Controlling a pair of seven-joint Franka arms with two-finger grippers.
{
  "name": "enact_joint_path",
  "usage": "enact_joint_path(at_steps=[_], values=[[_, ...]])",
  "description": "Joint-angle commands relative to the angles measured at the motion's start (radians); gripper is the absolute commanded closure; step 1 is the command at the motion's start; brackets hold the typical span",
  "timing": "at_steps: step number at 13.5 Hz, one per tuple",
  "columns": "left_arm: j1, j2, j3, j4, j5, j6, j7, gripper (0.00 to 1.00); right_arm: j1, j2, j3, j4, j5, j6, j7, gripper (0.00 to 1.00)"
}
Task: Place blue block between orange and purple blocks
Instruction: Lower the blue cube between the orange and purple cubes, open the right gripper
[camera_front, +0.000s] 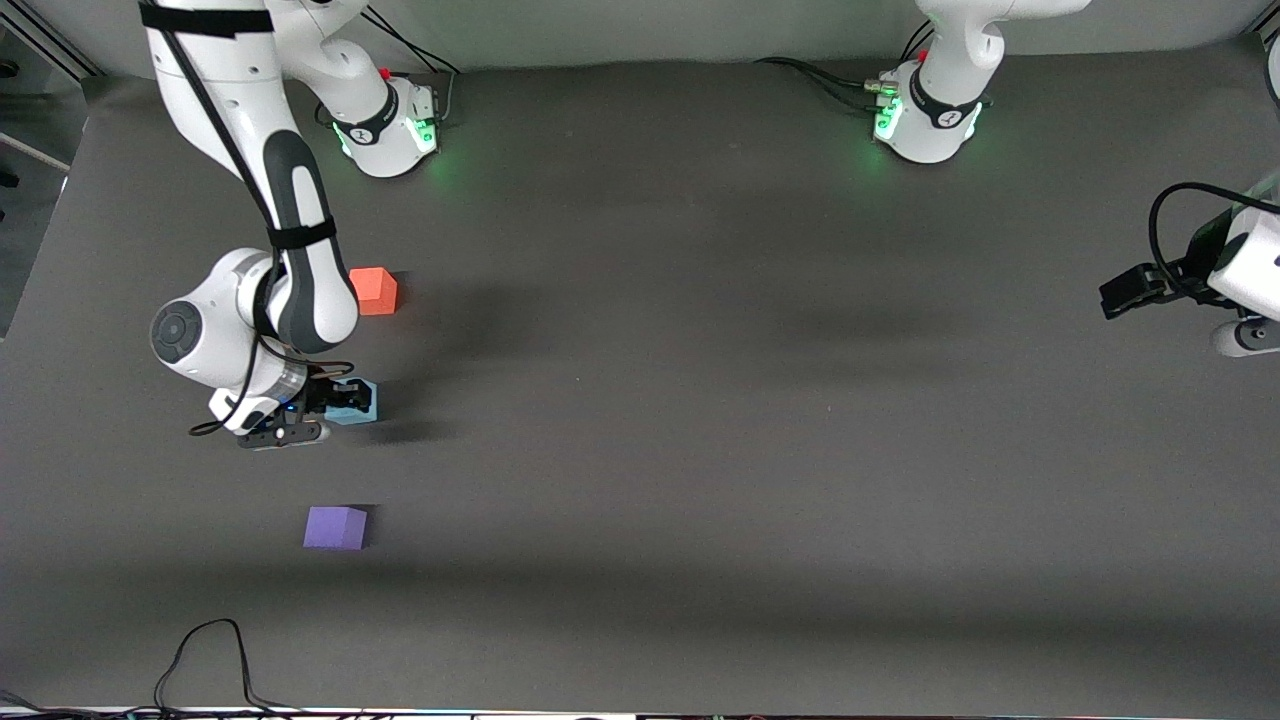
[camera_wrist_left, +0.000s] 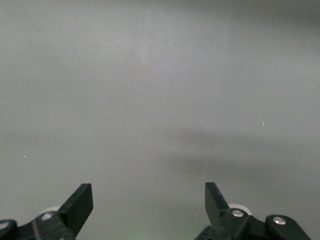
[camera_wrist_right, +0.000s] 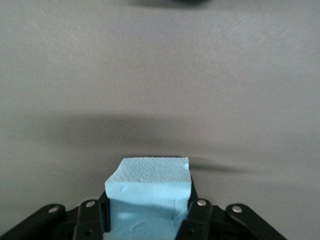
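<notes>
purple block (camera_front: 336, 527) nearest the front camera, right gripper (camera_front: 335, 398) clamped on blue block (camera_wrist_right: 149, 196) between purple and orange block (camera_front: 375, 290), left gripper (camera_wrist_left: 149, 206) wide open, empty, waiting at the left arm's end of the table (camera_front: 760, 400)

The left gripper (camera_wrist_left: 149, 205) hangs over bare grey table (camera_wrist_left: 160, 90), its two dark fingertips (camera_wrist_left: 80, 202) spread well apart with nothing between them. A soft shadow band crosses the surface below.
</notes>
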Motion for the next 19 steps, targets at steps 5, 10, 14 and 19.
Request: enact_joint_path(at_steps=[5, 10, 14, 19], values=[[0.013, -0.011, -0.026, 0.026, -0.012, -0.041, 0.015, 0.0, 0.014, 0.031, -0.005, 0.003, 0.054, 0.02, -0.044, 0.62], [0.009, -0.016, -0.026, 0.028, -0.014, -0.061, 0.012, 0.0, 0.014, 0.031, -0.005, 0.003, 0.054, 0.022, -0.044, 0.0], [-0.011, -0.022, -0.026, 0.028, -0.005, -0.059, 0.001, 0.0, 0.014, -0.018, -0.012, 0.008, 0.052, 0.009, -0.044, 0.0], [-0.02, -0.014, -0.024, 0.026, -0.005, -0.05, 0.001, 0.0, 0.017, -0.117, -0.012, 0.036, 0.034, -0.047, -0.032, 0.0]])
